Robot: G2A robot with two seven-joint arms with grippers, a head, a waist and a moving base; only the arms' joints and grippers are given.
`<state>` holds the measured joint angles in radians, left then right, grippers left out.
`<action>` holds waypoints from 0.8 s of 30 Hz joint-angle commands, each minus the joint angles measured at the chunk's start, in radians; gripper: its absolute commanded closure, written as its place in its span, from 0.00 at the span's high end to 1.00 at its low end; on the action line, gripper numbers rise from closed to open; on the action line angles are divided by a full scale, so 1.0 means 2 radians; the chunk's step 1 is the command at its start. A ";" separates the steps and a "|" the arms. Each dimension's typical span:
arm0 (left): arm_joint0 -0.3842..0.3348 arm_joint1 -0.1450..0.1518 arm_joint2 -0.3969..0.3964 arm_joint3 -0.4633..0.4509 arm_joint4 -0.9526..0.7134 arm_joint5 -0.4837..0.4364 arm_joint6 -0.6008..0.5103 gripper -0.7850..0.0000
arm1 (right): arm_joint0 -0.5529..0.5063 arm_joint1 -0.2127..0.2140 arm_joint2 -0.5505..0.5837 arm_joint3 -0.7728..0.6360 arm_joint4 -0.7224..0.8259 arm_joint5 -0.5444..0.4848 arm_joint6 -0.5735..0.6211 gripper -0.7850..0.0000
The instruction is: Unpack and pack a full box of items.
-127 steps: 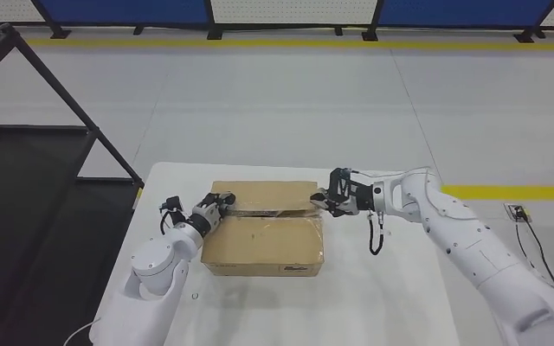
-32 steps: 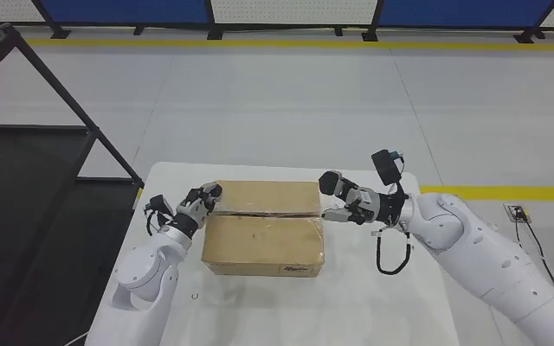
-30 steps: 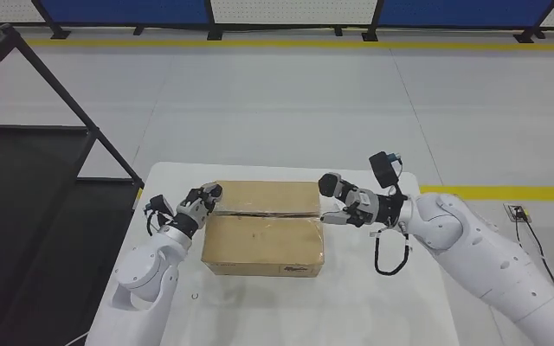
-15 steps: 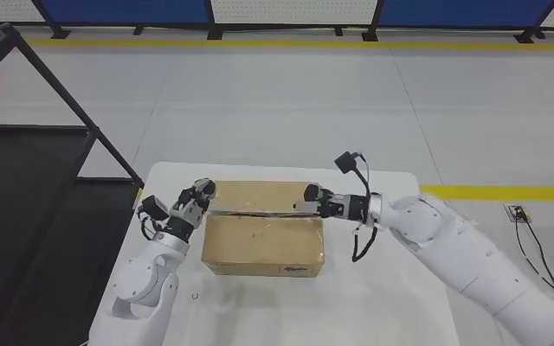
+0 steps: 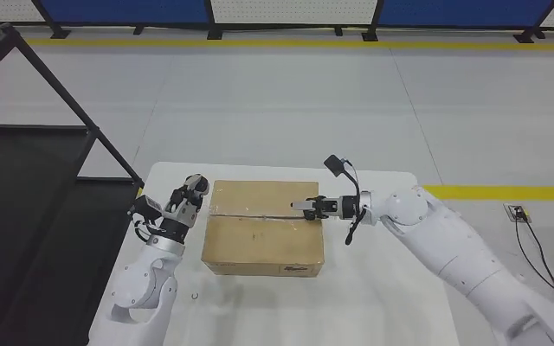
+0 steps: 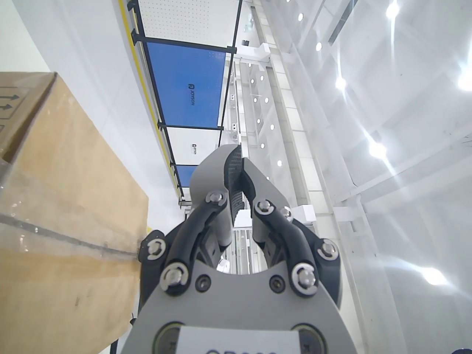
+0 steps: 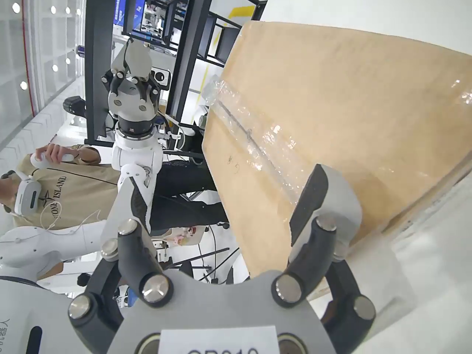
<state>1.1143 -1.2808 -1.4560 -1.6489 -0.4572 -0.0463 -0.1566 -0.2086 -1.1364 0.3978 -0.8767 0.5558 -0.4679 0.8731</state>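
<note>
Cardboard box (image 5: 264, 229) sealed with clear tape (image 7: 254, 141); contents hidden. Box cut off at edge in both wrist views. Side print (image 5: 296, 269) too small to read.

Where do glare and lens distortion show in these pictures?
Left wrist view: ceiling lamps flare into star-shaped streaks beyond the shut left gripper, and the straight wall frames look curved. Right wrist view: the clear tape on the box glints white in patches ahead of the open right gripper. Top view: light falls evenly on the table, without glare.
</note>
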 commanded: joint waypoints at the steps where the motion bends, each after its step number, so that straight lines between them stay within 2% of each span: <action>1: 0.001 0.000 -0.001 0.000 0.000 -0.001 0.002 0.00 | 0.001 -0.008 -0.001 0.011 0.002 -0.001 0.008 1.00; 8: 0.004 -0.001 -0.006 -0.001 -0.005 -0.004 0.005 0.00 | 0.007 -0.039 -0.002 0.045 0.012 -0.017 0.040 1.00; 13: 0.006 -0.002 -0.008 -0.001 -0.008 -0.008 0.011 0.00 | 0.010 -0.061 -0.002 0.067 0.011 -0.025 0.038 1.00; 24: 0.019 -0.005 -0.029 -0.012 -0.014 -0.015 0.065 0.00 | 0.016 -0.116 -0.011 0.109 0.000 -0.028 0.031 1.00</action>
<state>1.1475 -1.2900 -1.5101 -1.6703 -0.4940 -0.0753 -0.0369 -0.1781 -1.3573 0.3777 -0.6670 0.5580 -0.5245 0.9359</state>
